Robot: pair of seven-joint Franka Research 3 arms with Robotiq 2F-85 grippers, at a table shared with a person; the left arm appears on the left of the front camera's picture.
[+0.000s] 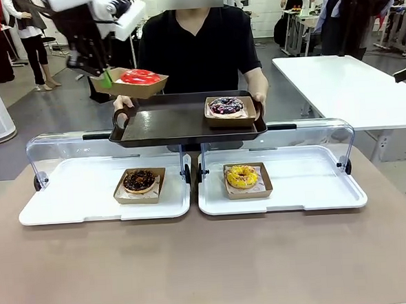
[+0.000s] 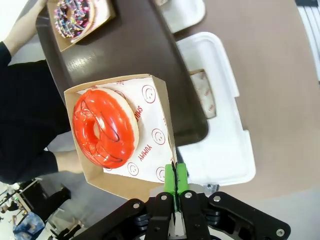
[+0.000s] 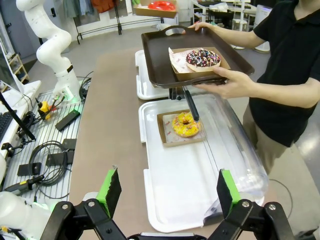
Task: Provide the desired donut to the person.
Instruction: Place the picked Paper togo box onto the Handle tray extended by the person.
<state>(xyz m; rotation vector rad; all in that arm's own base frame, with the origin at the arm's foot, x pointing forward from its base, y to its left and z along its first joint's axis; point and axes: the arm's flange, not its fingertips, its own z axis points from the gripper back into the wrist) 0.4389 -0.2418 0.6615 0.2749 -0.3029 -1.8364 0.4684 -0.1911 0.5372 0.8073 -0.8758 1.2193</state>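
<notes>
My left gripper (image 1: 105,79) is shut on the edge of a cardboard tray (image 1: 131,87) holding a red-glazed donut (image 1: 140,76), raised above the left end of the person's dark brown tray (image 1: 180,122). In the left wrist view the green pads (image 2: 175,180) pinch the cardboard tray (image 2: 150,140) rim, with the red donut (image 2: 105,127) beyond them. The person (image 1: 200,45) in black holds the tray by both handles; a sprinkled chocolate donut (image 1: 226,106) sits on its right end. My right gripper (image 3: 170,192) stands open off to the right of the right white tray (image 3: 180,190).
Two white trays (image 1: 75,201) with raised clear lids lie on the brown table. The left holds a chocolate donut (image 1: 139,180), the right a yellow donut (image 1: 242,176). A white table (image 1: 351,88) stands at the right. Other people stand far behind.
</notes>
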